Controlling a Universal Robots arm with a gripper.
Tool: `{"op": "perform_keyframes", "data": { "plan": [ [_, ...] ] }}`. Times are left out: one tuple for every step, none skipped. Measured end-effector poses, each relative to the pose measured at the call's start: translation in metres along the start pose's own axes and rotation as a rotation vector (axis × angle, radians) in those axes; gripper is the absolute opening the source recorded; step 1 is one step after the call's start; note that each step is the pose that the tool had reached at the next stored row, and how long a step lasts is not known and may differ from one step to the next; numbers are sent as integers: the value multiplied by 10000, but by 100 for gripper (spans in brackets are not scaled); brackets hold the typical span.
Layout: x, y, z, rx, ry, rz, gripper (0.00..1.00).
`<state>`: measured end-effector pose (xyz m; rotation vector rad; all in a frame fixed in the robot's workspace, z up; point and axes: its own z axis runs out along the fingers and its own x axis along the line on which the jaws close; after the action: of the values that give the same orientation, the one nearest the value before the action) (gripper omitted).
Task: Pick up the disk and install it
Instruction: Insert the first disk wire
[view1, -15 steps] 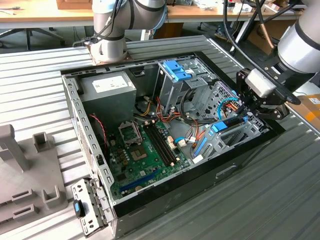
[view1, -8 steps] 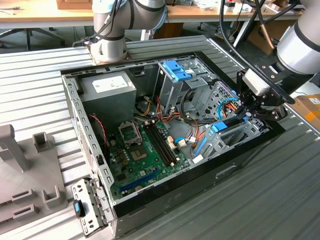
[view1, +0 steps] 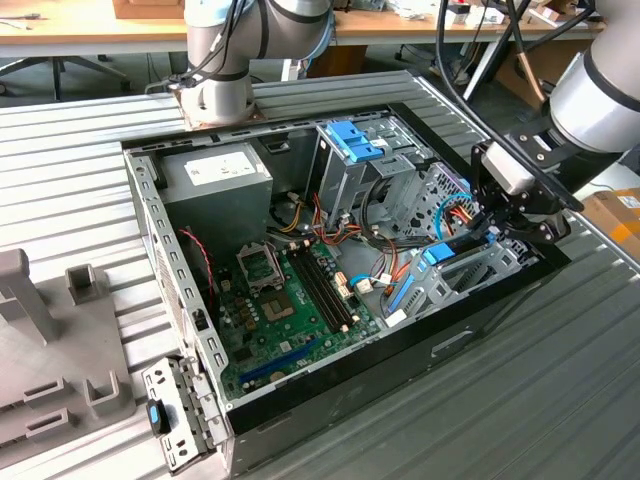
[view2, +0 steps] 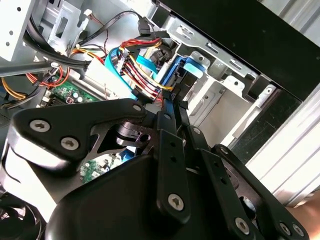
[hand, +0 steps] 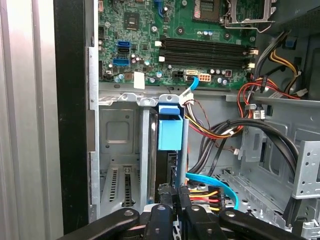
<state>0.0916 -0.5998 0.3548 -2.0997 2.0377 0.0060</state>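
The black metal gripper (hand: 172, 200) is running off the first wrist view's edge, its linkage masking whatever lies between the fingertips; the blue-framed grey hard drive (hand: 169, 131) is showing edge-on, label concealed.

My exterior view looks down at the open computer case (view1: 330, 250); both wrist views sit close inside it — sharing the blue latch (hand: 169, 131).

Silver-grey robot arm with a black end effector

The arm (view1: 610, 85) has rounded, pale silver-grey segments with a darker joint band, and black cables (view1: 470, 60) loop beside it. Its end effector (view1: 500, 215) is matt black: flat, angular linkage plates (view2: 75, 132) with rounded corners, pinned by silver hex-socket screws (view2: 39, 125), and narrow black bars (hand: 160, 225) side by side.
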Motion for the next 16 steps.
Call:
{"op": "perform_keyframes", "data": {
  "plan": [
    [-7, 2, 5, 1, -2, 2, 17],
    [-14, 6, 33, 6, -31, 35, 17],
    [-14, 8, 46, 8, -42, 50, 17],
    [-14, 8, 45, 9, -39, 53, 17],
    [-14, 7, 50, 13, -38, 74, 17],
    [-13, 4, 58, 23, -28, 146, 17],
    [-13, 4, 62, 35, -18, 216, 17],
    [-13, 3, 64, 44, -9, 274, 17],
    [-13, 4, 65, 60, 7, 377, 17],
    [-15, 4, 65, 70, 20, 441, 17],
    [-17, 4, 67, 78, 26, 494, 17],
    [-17, 4, 67, 79, 27, 495, 17],
    [-19, 4, 68, 79, 27, 496, 17],
    [-29, 4, 70, 83, 32, 522, 17],
    [-40, 4, 74, 92, 40, 579, 17],
    [-41, 4, 77, 100, 47, 632, 17]
  ]
}}
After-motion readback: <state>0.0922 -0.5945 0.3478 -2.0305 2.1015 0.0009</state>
